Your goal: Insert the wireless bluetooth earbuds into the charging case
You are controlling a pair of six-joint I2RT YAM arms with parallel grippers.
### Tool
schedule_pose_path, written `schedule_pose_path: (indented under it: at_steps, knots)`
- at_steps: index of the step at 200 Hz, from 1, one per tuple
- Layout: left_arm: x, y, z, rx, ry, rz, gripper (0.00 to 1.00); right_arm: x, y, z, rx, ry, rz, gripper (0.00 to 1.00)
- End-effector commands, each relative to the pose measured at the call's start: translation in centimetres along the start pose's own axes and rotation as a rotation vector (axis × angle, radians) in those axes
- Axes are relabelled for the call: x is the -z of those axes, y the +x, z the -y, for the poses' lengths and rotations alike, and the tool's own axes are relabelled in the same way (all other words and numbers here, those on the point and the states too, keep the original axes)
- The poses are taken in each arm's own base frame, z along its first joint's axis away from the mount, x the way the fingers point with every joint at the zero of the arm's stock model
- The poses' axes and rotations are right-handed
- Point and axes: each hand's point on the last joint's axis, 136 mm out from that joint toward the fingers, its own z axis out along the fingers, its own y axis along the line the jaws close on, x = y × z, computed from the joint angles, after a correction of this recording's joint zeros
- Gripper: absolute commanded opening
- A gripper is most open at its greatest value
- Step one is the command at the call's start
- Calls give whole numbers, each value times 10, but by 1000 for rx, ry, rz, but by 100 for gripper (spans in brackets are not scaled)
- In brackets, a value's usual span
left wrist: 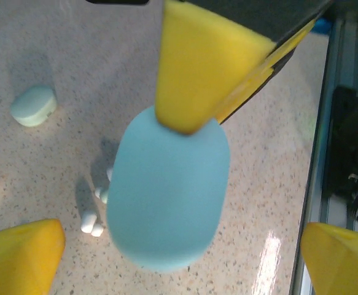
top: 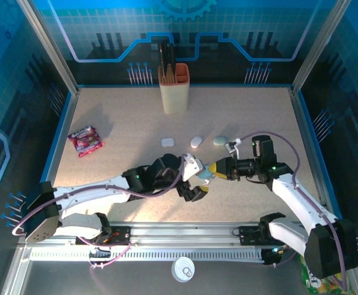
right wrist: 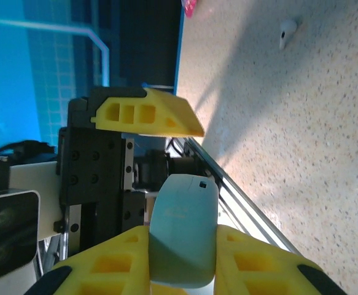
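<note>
My right gripper (top: 217, 169) (right wrist: 182, 249) is shut on a closed teal charging case (top: 205, 176) (right wrist: 185, 236) and holds it above the table's middle. The case (left wrist: 166, 196) hangs in front of my left gripper (top: 194, 181) (left wrist: 182, 249), which is open, its yellow fingers (left wrist: 19, 258) wide on either side and not touching it. A right finger (left wrist: 191, 67) grips the case from above. Tiny whitish earbuds (left wrist: 91, 222) lie on the table under the case, partly hidden by it. Another earbud (right wrist: 285, 32) lies farther off.
A white pebble case (top: 196, 141), a small white piece (top: 167, 142) and a pale teal case (top: 220, 140) (left wrist: 34, 104) lie in a row behind the grippers. An orange holder (top: 174, 88) stands at the back. A pink packet (top: 85, 140) lies far left.
</note>
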Motion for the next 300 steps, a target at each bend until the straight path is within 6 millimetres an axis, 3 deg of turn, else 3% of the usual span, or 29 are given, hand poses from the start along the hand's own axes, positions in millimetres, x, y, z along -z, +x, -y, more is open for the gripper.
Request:
schedule_pose_path:
  at_steps: [1,44,75,116,162,198,300]
  knots:
    - [20,-34,-3,64,47,217,99,8,-13,-17,-12,-96,23,24]
    - [52,-40,-36,30,-8,496,99,17,-34,-40,-25,-167,71,23]
    - [67,-48,-50,18,-28,596,99,21,-46,-57,-22,-214,108,23]
    - [56,-56,-47,-49,28,676,99,24,-57,-71,-43,-259,142,23]
    - [41,-73,-44,-121,83,757,99,31,-64,-102,-16,-357,156,23]
    - [29,-92,-39,-110,195,764,98,32,-60,-103,-21,-359,149,24]
    - [11,-117,-32,-104,359,757,77,33,-57,-103,-33,-393,155,24]
